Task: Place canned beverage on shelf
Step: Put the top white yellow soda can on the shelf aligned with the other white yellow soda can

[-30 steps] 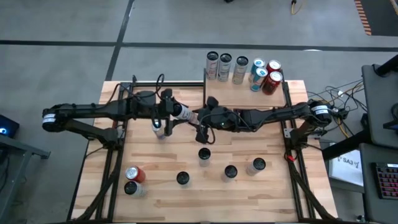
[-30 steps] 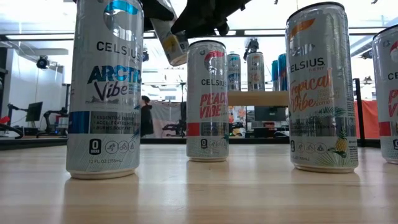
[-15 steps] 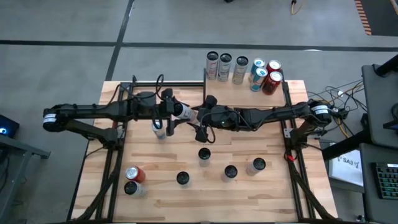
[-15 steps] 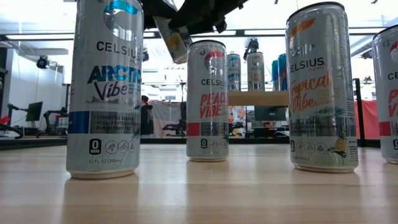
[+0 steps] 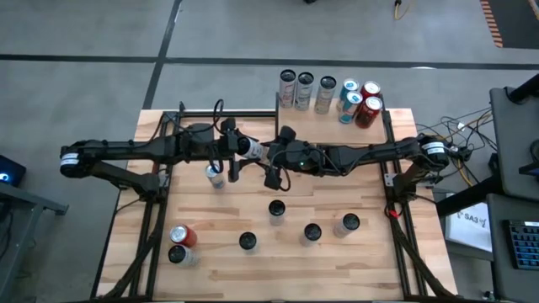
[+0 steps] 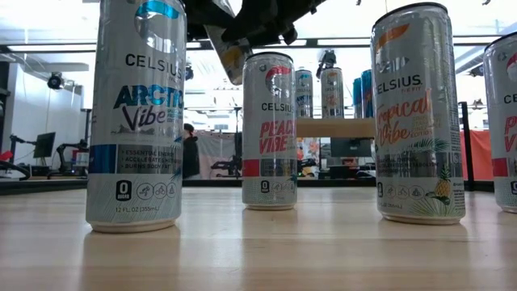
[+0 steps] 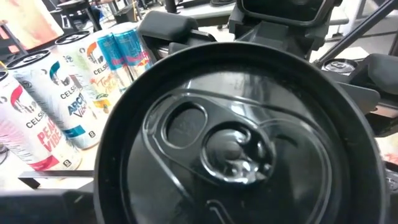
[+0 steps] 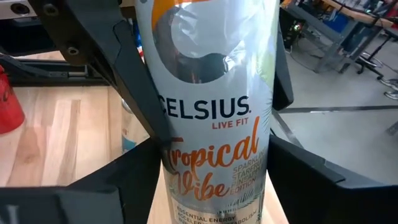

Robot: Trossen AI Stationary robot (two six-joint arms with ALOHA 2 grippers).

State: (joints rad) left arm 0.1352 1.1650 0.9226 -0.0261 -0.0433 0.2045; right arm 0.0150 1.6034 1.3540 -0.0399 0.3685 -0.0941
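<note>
Plank surface, high view: canned beverage at frame centre, airborne, long axis tilted, gripped by left gripper and right gripper together. Shelf up-right, nearer right arm.

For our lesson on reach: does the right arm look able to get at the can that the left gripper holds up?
Probably yes. The right gripper is right at the can, which the left gripper holds in mid-air, and nothing stands between them.
</note>
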